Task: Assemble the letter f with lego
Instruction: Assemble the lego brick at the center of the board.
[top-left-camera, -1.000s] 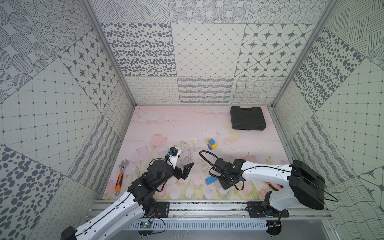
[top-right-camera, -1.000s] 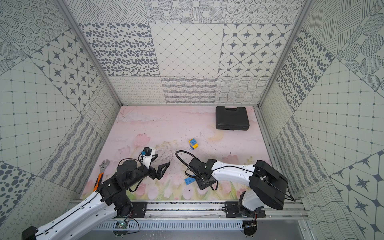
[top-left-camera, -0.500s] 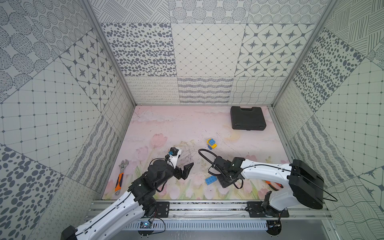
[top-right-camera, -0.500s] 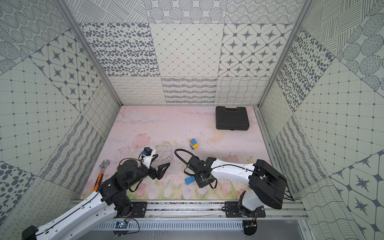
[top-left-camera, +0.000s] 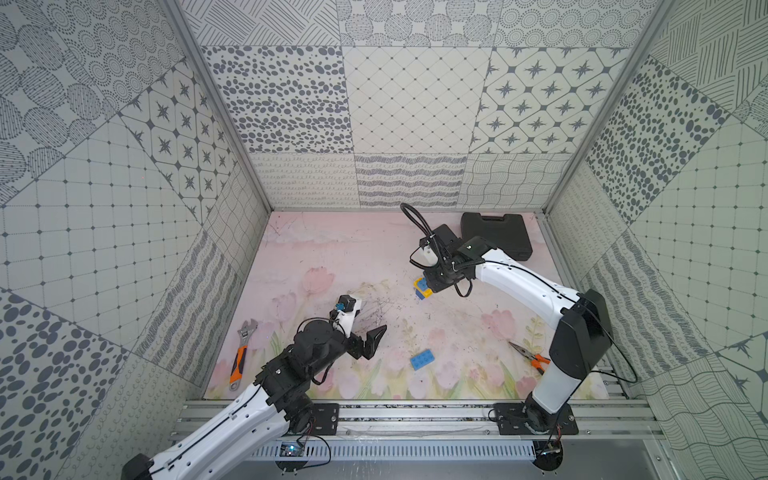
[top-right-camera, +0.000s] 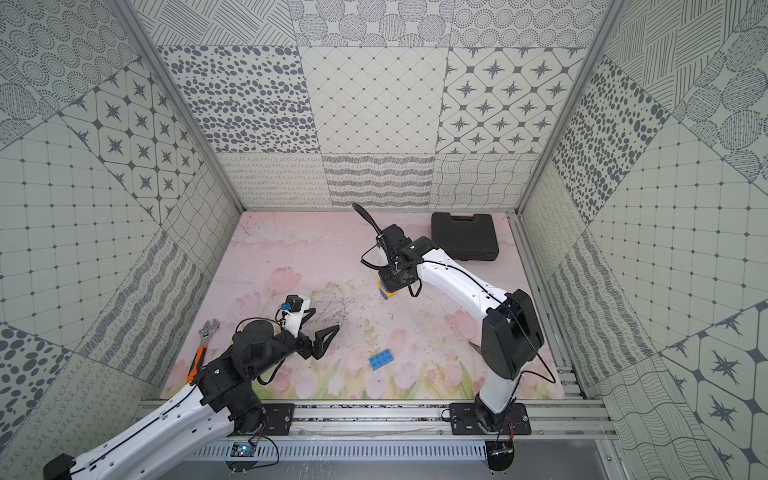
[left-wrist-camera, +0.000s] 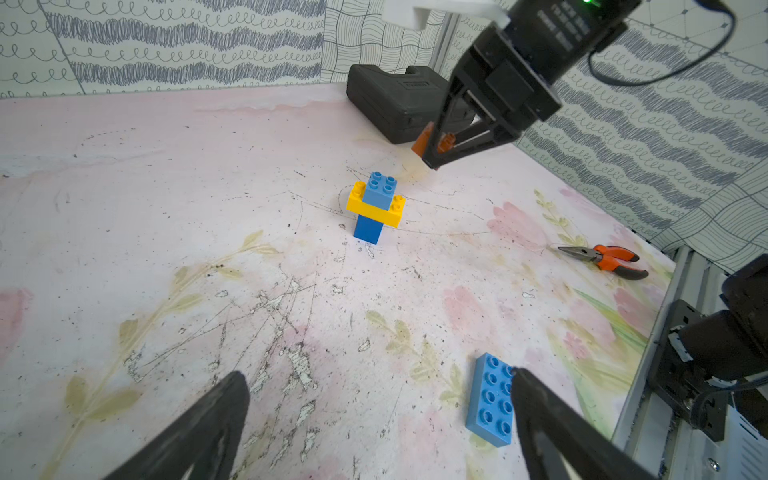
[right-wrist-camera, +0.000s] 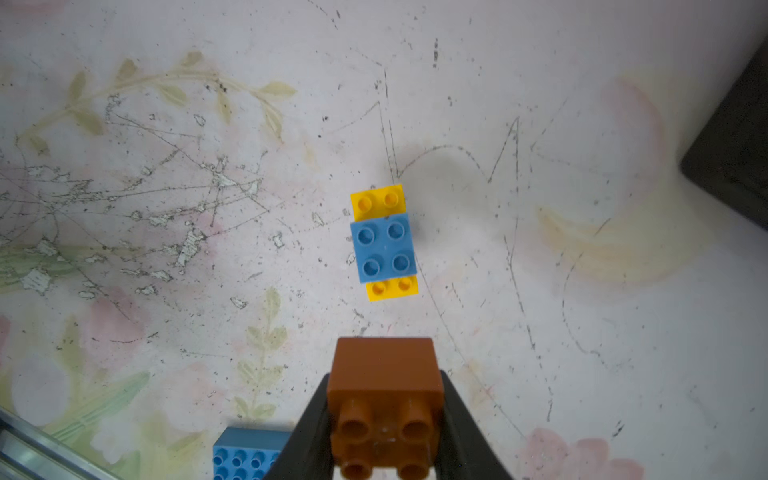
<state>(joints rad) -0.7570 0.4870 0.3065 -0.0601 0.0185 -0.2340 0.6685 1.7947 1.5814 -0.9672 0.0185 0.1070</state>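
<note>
Three joined bricks (left-wrist-camera: 376, 205), blue-yellow-blue, stand on the mat (left-wrist-camera: 166, 166), the right gripper (right-wrist-camera: 384, 380) pinches the brown square brick (right-wrist-camera: 384, 399) aloft near them, the left gripper (left-wrist-camera: 378, 384) gapes wide by the flat long blue brick (left-wrist-camera: 490, 399), and the black case (left-wrist-camera: 390, 104) bears lettering too blurred to read.

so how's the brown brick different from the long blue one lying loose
The brown brick is square with four studs; the long blue brick is longer, with eight. The brown brick is clamped in the right gripper, held up off the mat near the stack; the long blue brick lies flat on the mat, studs up, with nothing gripping it. Both are studded plastic bricks not yet joined to the stack.
</note>
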